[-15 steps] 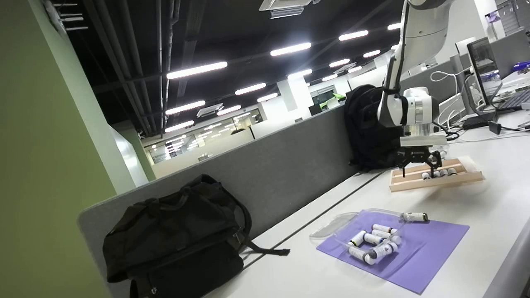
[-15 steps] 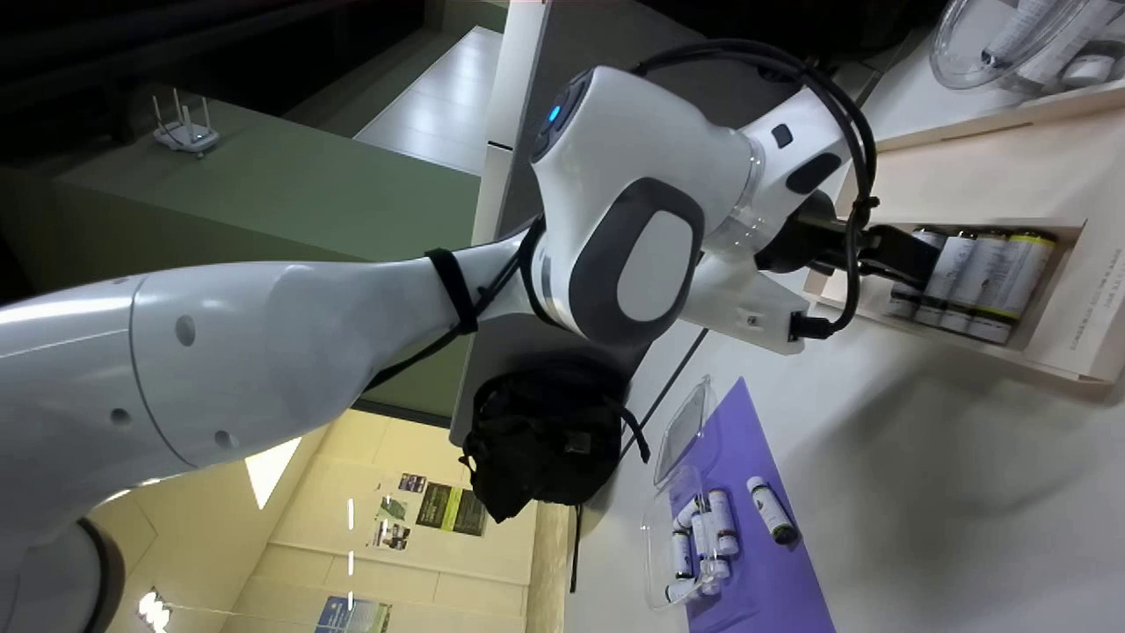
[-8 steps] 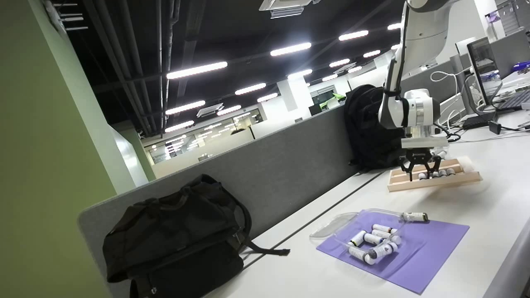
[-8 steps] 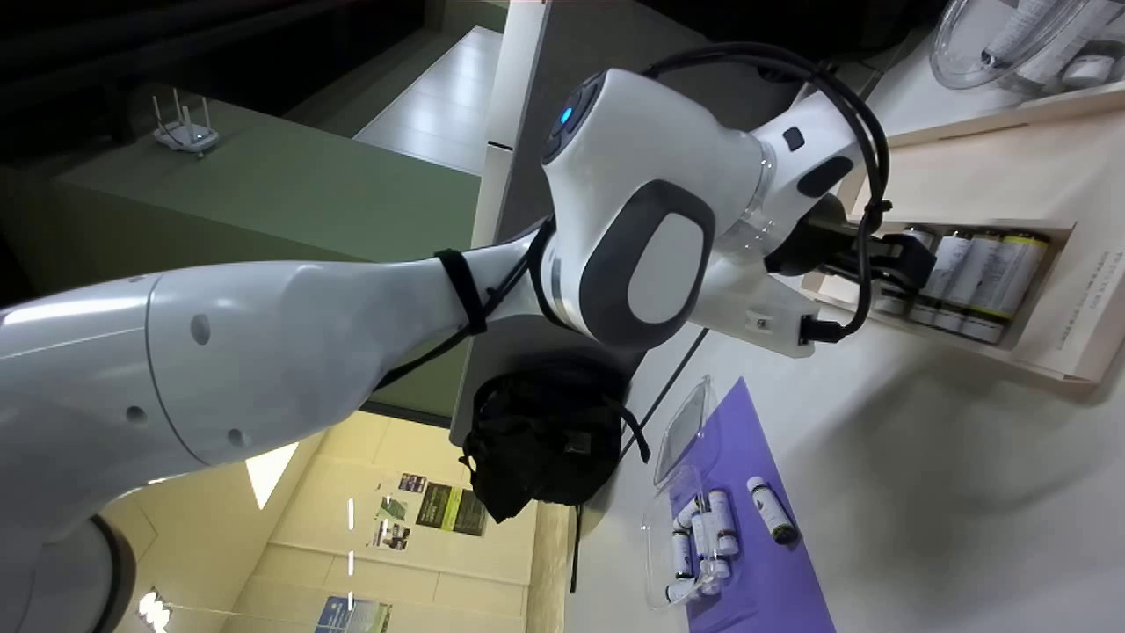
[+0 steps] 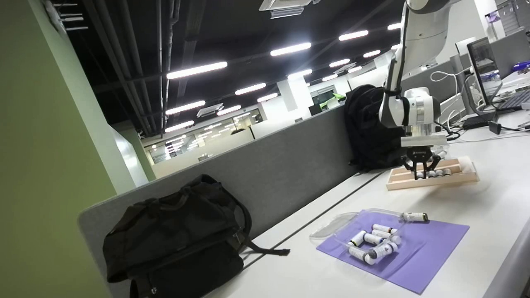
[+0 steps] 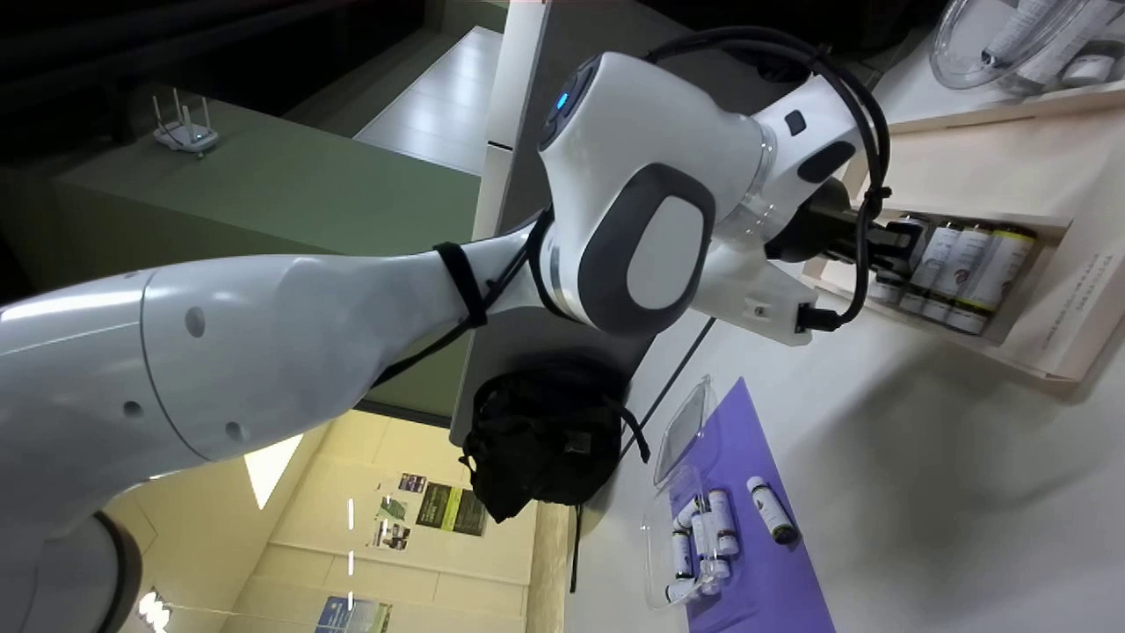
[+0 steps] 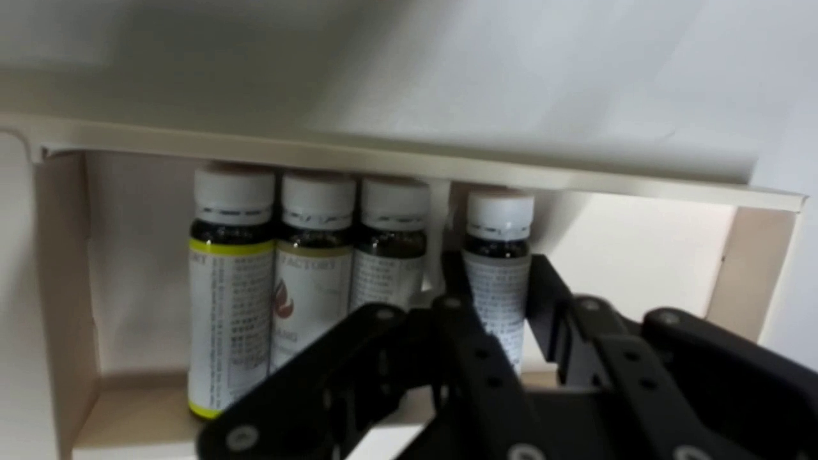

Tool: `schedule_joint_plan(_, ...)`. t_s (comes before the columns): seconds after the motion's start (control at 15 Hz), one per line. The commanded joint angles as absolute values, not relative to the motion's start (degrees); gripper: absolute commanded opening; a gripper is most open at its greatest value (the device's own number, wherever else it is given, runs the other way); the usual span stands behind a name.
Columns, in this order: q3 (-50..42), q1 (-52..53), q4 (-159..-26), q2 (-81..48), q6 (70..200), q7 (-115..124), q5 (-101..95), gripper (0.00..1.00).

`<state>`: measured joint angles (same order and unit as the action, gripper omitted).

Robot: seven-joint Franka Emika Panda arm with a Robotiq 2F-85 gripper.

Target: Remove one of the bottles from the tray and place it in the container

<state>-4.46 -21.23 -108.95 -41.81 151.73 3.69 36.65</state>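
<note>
On a white office desk (image 5: 459,207), a robot gripper (image 5: 420,177) clasps one white-capped bottle (image 7: 500,275) inside a pale tray (image 7: 607,183), three more bottles (image 7: 313,294) near the gripper, a clear container (image 6: 659,538) well apart from it.

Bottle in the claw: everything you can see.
The bottle is slim: white cap, dark glass-like neck, pale printed label. It lies in the tray, rightmost of four in the wrist view, cap by the rim, lower end hidden. The claw is closed around it, seemingly touching both sides.

Pincer (image 7: 498,271) downward, fingers (image 7: 548,291) close together
</note>
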Motion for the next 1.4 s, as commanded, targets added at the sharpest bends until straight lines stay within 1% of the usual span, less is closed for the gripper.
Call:
schedule_joint_plan(0.0, -5.47, -20.76, -107.82, -38.66, 149.43, 6.93, 35.26, 0.07)
schedule_joint_plan(0.27, -4.55, -20.78, -109.54, -32.23, 149.05, 3.77, 34.09, 0.07)
schedule_joint_plan(0.47, -3.02, -20.67, -112.12, -26.9, 144.89, -0.5, 32.93, 0.07)
schedule_joint_plan(0.67, -1.64, -19.17, -119.24, -18.64, 142.3, -7.16, 32.37, 0.07)
schedule_joint_plan(0.73, -0.91, -18.26, -120.73, -18.17, 143.09, -9.5, 32.7, 0.07)
schedule_joint_plan(1.07, 2.26, -11.69, -135.74, -6.98, 149.19, -17.43, 33.82, 0.07)
schedule_joint_plan(1.33, 6.38, -4.09, -142.23, -3.22, 156.54, -16.81, 36.59, 0.07)
